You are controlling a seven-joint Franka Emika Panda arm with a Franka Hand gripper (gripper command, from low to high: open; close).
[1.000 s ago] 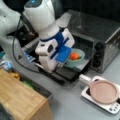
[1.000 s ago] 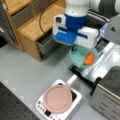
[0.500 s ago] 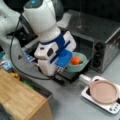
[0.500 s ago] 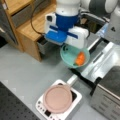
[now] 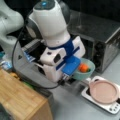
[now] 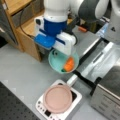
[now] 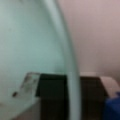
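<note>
Gripper (image 6: 58,51) clamps the rim of the teal bowl (image 6: 58,62), carrot (image 6: 69,64) inside. Pink pan (image 6: 58,99) sits just below the bowl. Keep the bowl level, go slow, clear the pan handle (image 6: 71,80).

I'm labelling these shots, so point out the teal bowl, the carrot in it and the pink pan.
teal bowl (image 6: 56,62), a front view, bare inner wall.
carrot (image 6: 69,64), a front view, middle of its orange body.
pink pan (image 5: 103,91), a front view, centre of its flat top.
</note>
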